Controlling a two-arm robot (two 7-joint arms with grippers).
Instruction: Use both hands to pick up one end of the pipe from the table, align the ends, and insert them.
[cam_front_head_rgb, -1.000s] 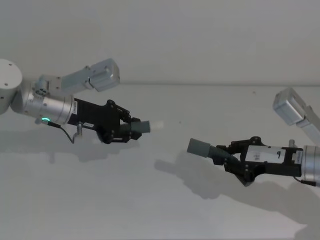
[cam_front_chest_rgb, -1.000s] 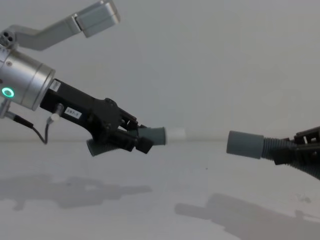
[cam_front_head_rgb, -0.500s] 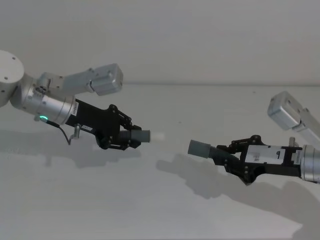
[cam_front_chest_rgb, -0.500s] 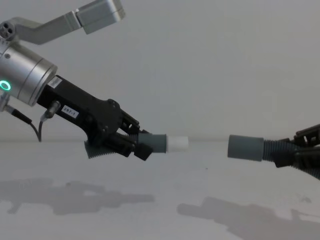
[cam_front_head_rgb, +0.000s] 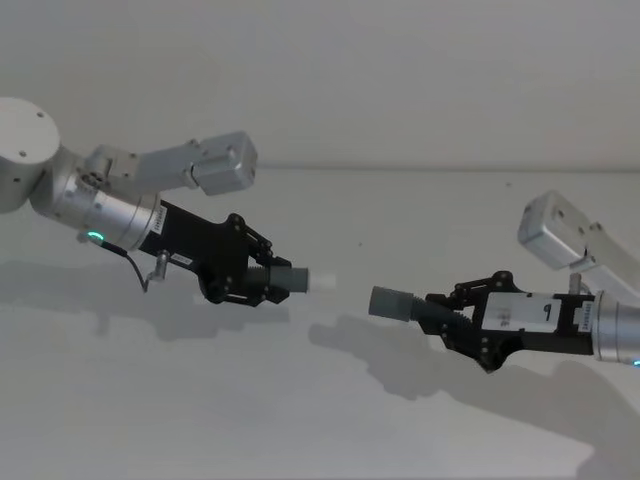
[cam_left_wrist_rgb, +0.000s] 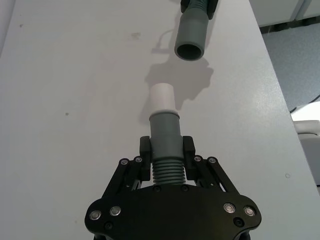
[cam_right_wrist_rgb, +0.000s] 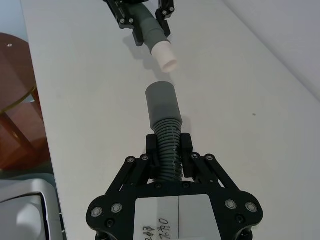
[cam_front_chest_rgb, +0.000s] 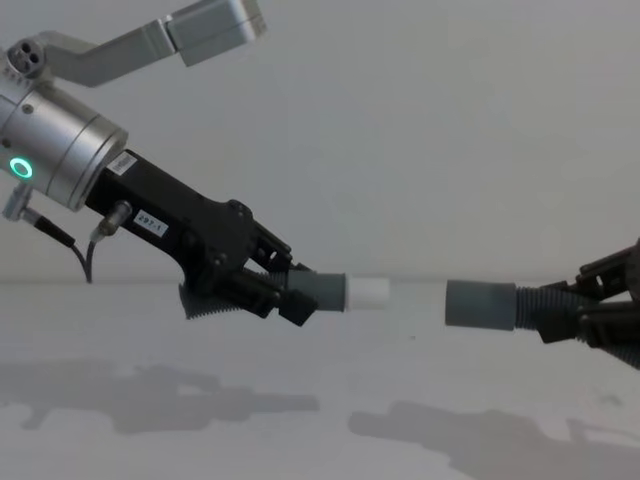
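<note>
**Pipe halves lifted and nearly lined up, insertion still to do**

Pipe pieces are both off the worktop (cam_front_head_rgb: 320, 420) and held in the air, so I count the pick-up as done. My left claw (cam_front_head_rgb: 268, 283) is clenched on the ribbed body of the left hose piece (cam_left_wrist_rgb: 165, 145), whose grey cuff and white tip (cam_front_chest_rgb: 368, 292) stick out ahead of the fingers. My right claw (cam_front_head_rgb: 452, 316) grips the ribs of the right hose piece (cam_right_wrist_rgb: 164, 127) the same way, its open grey cuff (cam_front_chest_rgb: 480, 303) pointing back at the left claw.

From the chest view the two ends face each other, near but apart, with a clear gap between them. The left wrist view shows the socket mouth slightly off the line of the white tip, so I judge alignment almost finished, not quite. What remains: trim that small offset, close the gap, and push the white tip into the cuff
</note>
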